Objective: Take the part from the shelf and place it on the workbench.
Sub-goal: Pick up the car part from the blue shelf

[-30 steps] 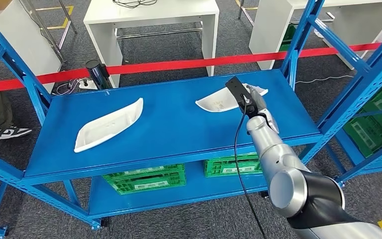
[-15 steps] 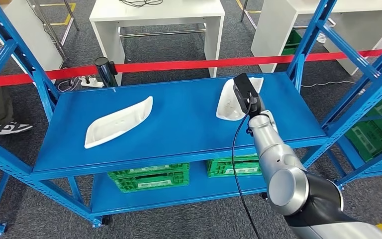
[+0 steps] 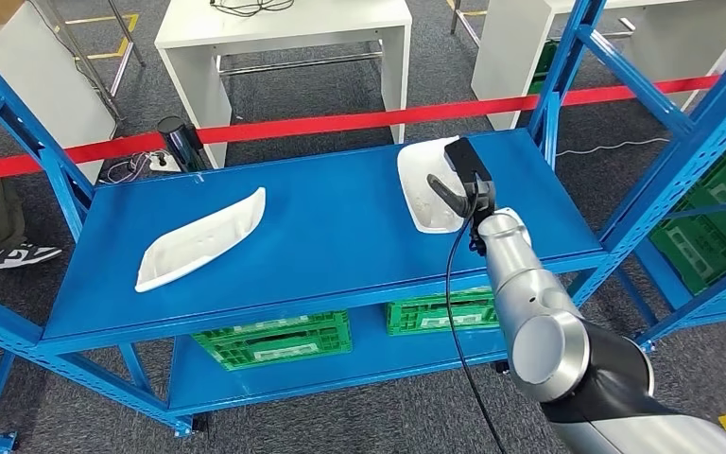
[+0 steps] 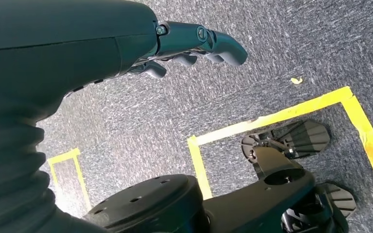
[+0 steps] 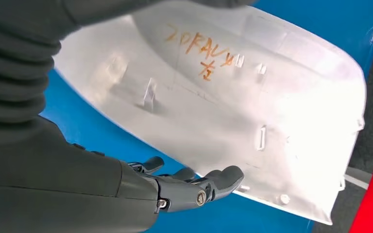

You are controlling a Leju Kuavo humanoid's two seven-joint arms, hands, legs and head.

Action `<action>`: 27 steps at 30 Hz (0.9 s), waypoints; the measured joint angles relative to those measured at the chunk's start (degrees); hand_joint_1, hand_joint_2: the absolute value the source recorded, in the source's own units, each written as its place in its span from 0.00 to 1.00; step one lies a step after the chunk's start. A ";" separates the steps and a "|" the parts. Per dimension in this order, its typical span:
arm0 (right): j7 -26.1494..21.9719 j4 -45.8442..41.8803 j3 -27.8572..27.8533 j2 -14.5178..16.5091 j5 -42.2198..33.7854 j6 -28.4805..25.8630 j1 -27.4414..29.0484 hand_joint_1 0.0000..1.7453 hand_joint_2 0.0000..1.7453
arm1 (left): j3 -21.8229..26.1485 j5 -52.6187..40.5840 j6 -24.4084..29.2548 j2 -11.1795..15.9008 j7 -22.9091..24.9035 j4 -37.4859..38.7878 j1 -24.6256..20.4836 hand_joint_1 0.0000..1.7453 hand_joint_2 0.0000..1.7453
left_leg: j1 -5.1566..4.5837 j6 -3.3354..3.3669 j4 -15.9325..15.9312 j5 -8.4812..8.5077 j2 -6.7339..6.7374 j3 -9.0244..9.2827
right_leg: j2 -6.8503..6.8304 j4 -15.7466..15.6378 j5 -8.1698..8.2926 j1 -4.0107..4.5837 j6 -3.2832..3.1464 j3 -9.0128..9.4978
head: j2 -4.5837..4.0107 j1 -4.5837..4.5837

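Head view: the white part (image 3: 423, 184) has swung lengthwise under the right hand (image 3: 449, 194).

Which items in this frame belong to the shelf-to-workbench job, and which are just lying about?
Job items:
- white part at the right hand
- blue shelf it lies on

Lying about:
- second white part, on the shelf's left
- green crates below
- red barrier tape
- white tables behind
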 joint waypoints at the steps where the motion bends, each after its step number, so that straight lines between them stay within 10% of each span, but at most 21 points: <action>1: 0.32 0.00 -0.10 0.01 0.29 -0.09 0.02 0.00 1.00 | 0.00 0.13 0.00 0.00 0.01 0.01 0.01 0.00 0.00 | 0.07 -0.66 -0.09 0.08 0.00 -0.01 | -0.01 0.05 0.00 0.05 -0.08 -0.05 | 0.00 0.01; 4: 1.37 0.00 -0.29 0.02 1.29 -0.51 0.07 0.00 1.00 | 0.00 0.58 0.00 -0.02 0.03 0.05 0.03 0.00 0.00 | 0.27 -2.34 -0.27 0.23 -0.01 -0.04 | -0.03 0.18 -0.03 0.14 -0.23 -0.16 | 0.00 0.03; 14: 2.72 0.00 -0.29 0.13 2.15 -1.19 0.06 0.00 1.00 | 0.02 0.96 0.00 -0.04 0.23 0.08 0.06 0.00 0.00 | 0.20 -2.31 -0.13 0.22 -0.07 -0.20 | -0.11 0.06 0.07 -0.10 -0.06 -0.14 | 0.00 0.05; 17: 3.18 0.00 -0.29 0.13 2.20 -1.35 0.06 0.00 0.25 | 0.03 0.96 0.00 -0.04 0.34 0.08 0.06 0.00 0.00 | 0.19 -2.27 -0.06 0.19 -0.06 -0.24 | -0.11 0.05 0.08 -0.11 -0.04 -0.14 | 0.00 0.05; 18: 3.52 0.00 -0.29 0.13 2.27 -1.48 0.06 0.00 0.25 | 0.04 0.96 0.00 -0.04 0.36 0.08 0.06 0.00 0.00 | 0.19 -2.27 -0.05 0.19 -0.06 -0.25 | -0.11 0.05 0.08 -0.11 -0.04 -0.14 | 0.00 0.05; 21: 5.14 0.00 -0.29 0.13 3.01 -1.98 0.07 0.00 1.00 | 0.04 0.96 0.00 -0.04 0.40 0.08 0.06 0.00 0.00 | 0.18 -2.26 -0.05 0.18 -0.07 -0.26 | -0.11 0.03 0.09 -0.12 -0.03 -0.14 | 0.00 0.05; 27: 9.84 0.05 0.21 0.13 7.05 -3.43 0.19 0.00 1.00 | 0.04 0.95 0.00 -0.04 0.67 0.08 0.06 0.00 0.00 | 0.18 -2.20 -0.04 0.14 -0.06 -0.27 | -0.11 0.02 0.09 -0.12 -0.03 -0.14 | 0.00 0.05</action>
